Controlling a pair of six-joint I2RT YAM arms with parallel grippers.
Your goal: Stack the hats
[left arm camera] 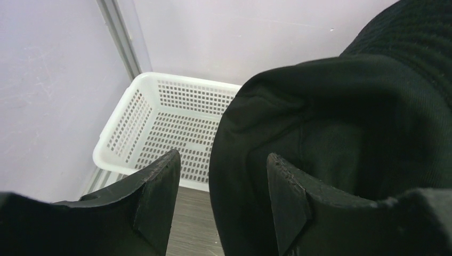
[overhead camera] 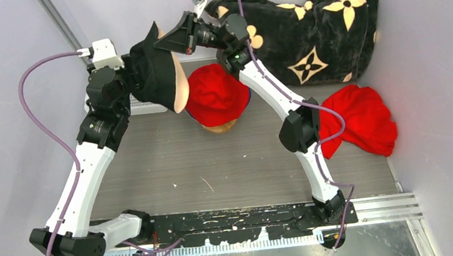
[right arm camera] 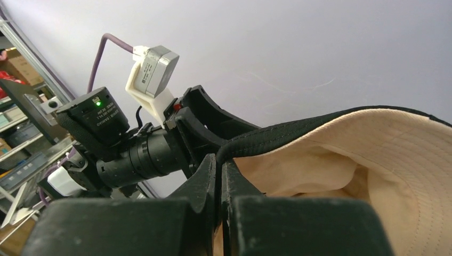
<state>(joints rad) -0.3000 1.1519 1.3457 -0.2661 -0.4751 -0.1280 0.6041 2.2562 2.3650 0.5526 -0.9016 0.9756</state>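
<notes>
A black hat (overhead camera: pixel 156 72) with a cream lining (right arm camera: pixel 373 160) hangs in the air at the back left, above the table. My right gripper (overhead camera: pixel 159 41) (right arm camera: pixel 219 165) is shut on its brim. My left gripper (left arm camera: pixel 221 197) is open at the hat's left side. A fold of the black hat (left arm camera: pixel 346 133) lies between its fingers, against the right finger (left arm camera: pixel 288 202) and apart from the left one (left arm camera: pixel 160 197). In the top view the hat hides those fingers. A red hat (overhead camera: pixel 215 91) tops a stack in the middle, with an orange edge (overhead camera: pixel 219 127) showing under it.
A white perforated basket (left arm camera: pixel 170 122) (overhead camera: pixel 146 104) stands at the back left by the wall. A black pillow with cream flowers (overhead camera: pixel 308 26) fills the back right corner. A bright red cloth bundle (overhead camera: pixel 364 118) lies by the right wall.
</notes>
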